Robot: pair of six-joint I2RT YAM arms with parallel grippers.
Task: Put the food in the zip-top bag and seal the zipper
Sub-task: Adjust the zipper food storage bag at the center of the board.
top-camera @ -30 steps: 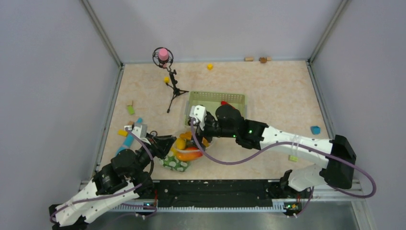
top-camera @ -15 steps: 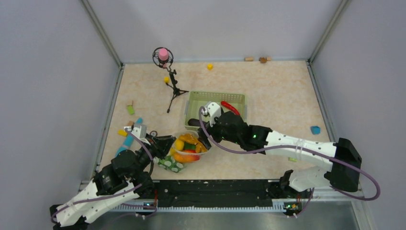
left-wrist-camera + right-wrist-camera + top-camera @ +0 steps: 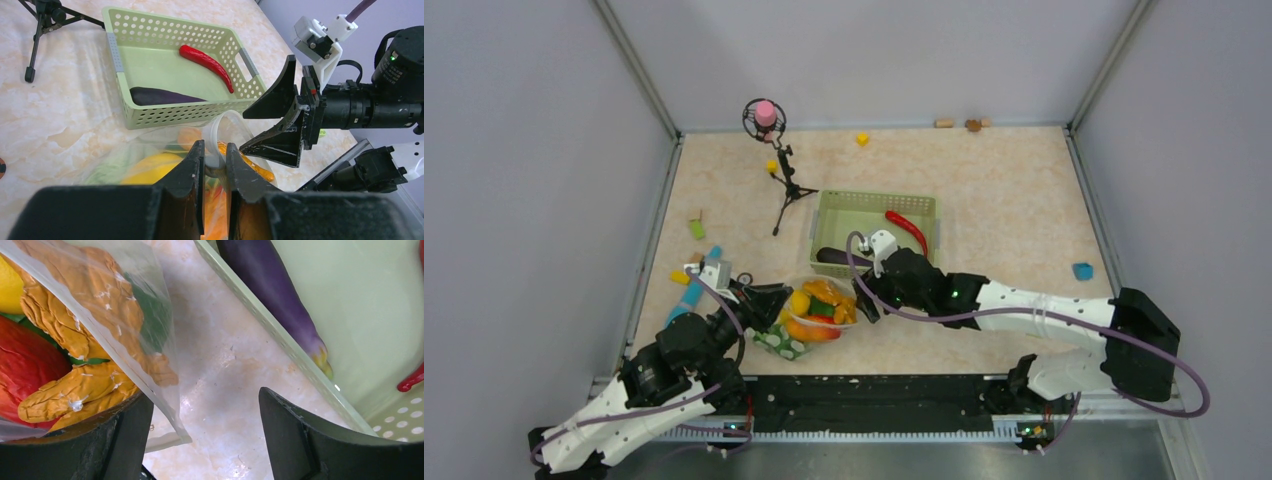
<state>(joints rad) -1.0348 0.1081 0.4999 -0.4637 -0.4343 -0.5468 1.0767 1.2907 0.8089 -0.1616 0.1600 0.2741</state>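
The zip-top bag (image 3: 809,318) lies near the front left, holding a yellow lemon (image 3: 145,167), orange pieces (image 3: 85,340) and red and green food. My left gripper (image 3: 769,300) is shut on the zipper (image 3: 216,145) at the bag's mouth, as the left wrist view (image 3: 215,160) shows. My right gripper (image 3: 864,295) is open and empty at the bag's right edge. In its wrist view (image 3: 205,430) the zipper's corner (image 3: 170,437) lies by the left finger. The purple eggplant (image 3: 832,256) and the red chili (image 3: 907,228) lie in the green basket (image 3: 824,215).
A small tripod (image 3: 786,185) with a pink ball stands behind the basket's left. Loose blocks lie around: blue (image 3: 1082,271) at right, yellow (image 3: 862,139) at the back, green (image 3: 696,229) at left. The basket's wall (image 3: 280,335) is close beside my right gripper.
My right gripper has moved from over the bag to the right, to the bag's right edge. The eggplant and chili now show more fully. The left gripper keeps its hold.
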